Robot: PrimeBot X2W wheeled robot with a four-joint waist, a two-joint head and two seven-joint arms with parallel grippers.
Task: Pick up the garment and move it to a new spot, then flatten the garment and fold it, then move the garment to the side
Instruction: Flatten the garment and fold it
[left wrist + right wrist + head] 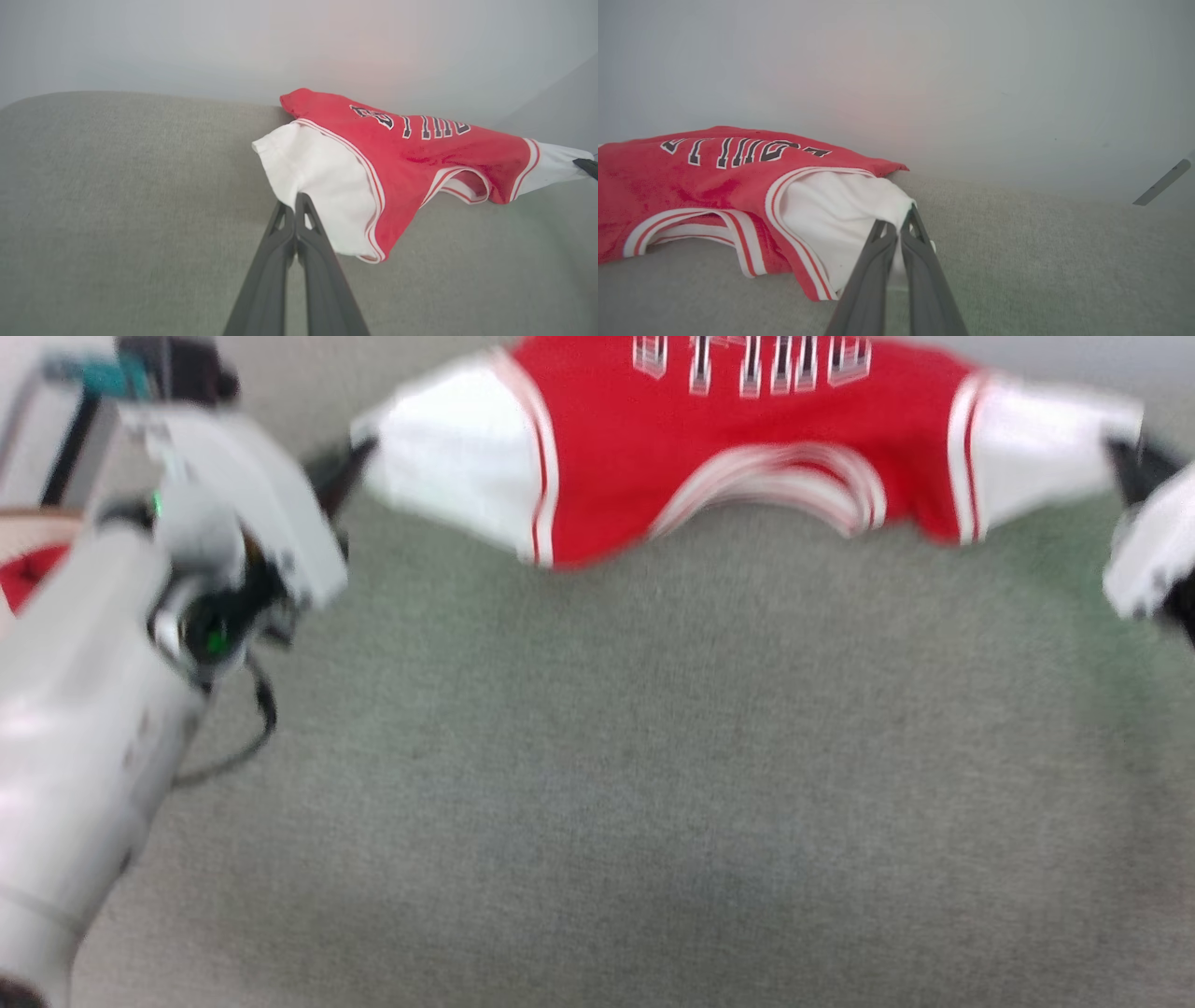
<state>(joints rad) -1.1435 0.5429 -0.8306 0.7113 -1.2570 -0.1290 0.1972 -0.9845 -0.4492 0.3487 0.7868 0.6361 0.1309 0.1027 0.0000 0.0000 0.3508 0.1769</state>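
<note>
The garment (747, 439), a red jersey with white sleeves and black lettering, stretches across the far side of the grey-green cloth surface (653, 756), collar edge toward me. My left gripper (341, 476) is shut on its left white sleeve; the left wrist view has the dark fingers pinching the garment (327, 186) at the sleeve's edge, gripper (296, 200). My right gripper (1125, 453) is shut on the right white sleeve; in the right wrist view the garment (714, 186) hangs from the gripper (899, 224). The shirt sags between both grips, partly lifted.
A pale wall (299, 42) rises right behind the surface's far edge. At the far left stand a grey frame (56, 429) and something red (28, 574). A black cable (252, 728) loops off my left forearm. Open cloth surface lies in front of the garment.
</note>
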